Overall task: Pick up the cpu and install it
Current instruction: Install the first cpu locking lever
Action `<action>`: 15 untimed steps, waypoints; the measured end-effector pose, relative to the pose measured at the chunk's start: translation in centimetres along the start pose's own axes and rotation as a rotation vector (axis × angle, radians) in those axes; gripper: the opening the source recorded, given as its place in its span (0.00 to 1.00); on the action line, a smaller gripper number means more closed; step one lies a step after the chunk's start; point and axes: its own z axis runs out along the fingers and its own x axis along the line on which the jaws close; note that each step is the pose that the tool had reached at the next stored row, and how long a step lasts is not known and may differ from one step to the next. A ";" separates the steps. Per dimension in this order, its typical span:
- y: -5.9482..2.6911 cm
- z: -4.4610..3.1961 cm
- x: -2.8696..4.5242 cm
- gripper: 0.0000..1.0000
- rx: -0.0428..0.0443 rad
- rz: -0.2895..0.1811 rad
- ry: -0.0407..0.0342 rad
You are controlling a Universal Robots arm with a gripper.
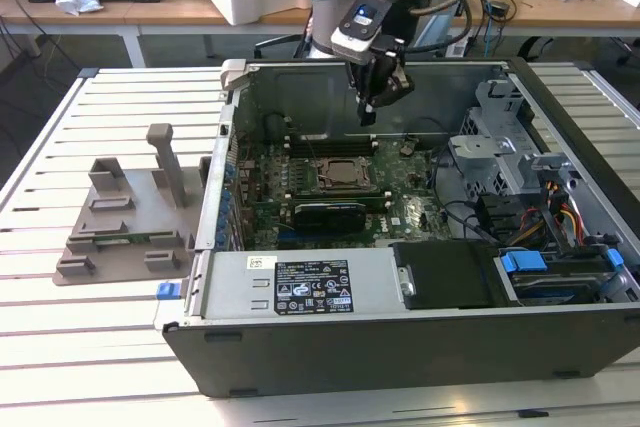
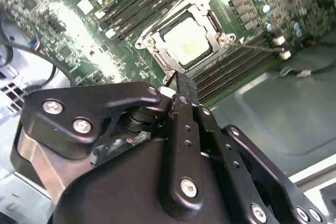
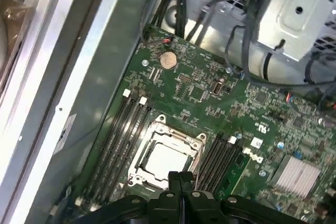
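Observation:
The cpu (image 2: 186, 40) is a silver-white square lying flat in the metal socket frame (image 2: 210, 11) on the green motherboard (image 1: 400, 209); it also shows as the cpu (image 3: 165, 158) and the cpu (image 1: 342, 175). My gripper (image 1: 368, 115) hangs inside the open computer case, above the board and a little behind the socket. In both wrist views its black fingers are pressed together, the gripper (image 3: 180, 178) and the gripper (image 2: 181, 83), with nothing between them. The tips are apart from the chip.
Memory slots (image 3: 118, 135) flank the socket on both sides. A metal drive cage (image 1: 500, 142) and loose cables (image 1: 560, 217) crowd the case's side at the exterior view's right. A grey moulded tray (image 1: 125, 222) with upright posts lies on the slatted table at the exterior view's left.

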 end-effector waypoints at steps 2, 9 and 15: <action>0.00 0.00 0.00 0.11 -0.0006 -0.042 -0.0043; 0.00 0.00 0.00 0.11 -0.0029 -0.205 -0.0215; 0.00 0.00 0.00 0.11 -0.0045 -0.319 -0.0335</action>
